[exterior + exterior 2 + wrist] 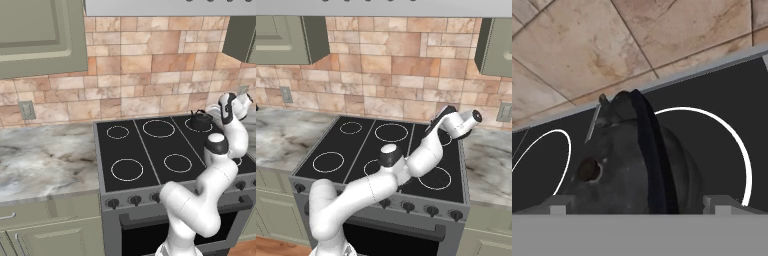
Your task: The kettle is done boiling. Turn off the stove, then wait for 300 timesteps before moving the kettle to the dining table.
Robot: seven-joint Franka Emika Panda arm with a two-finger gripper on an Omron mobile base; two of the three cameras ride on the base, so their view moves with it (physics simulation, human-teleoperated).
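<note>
The small squat black kettle [200, 120] with its thin arched handle sits on the back right ring burner of the grey stove [150, 150] with the black glass top, in the right middle of the left base view. In the hand view the kettle [632, 165] takes up the lower centre of the frame, its dark handle arching over the body, the white burner ring curving round it and tan stone wall tiles [612, 40] across the top. The end effector [639, 204] stands wide apart, one tip at each side of the kettle body, with nothing clamped. Grey-veined marble bench [45, 160] lies at the left of the stove.
</note>
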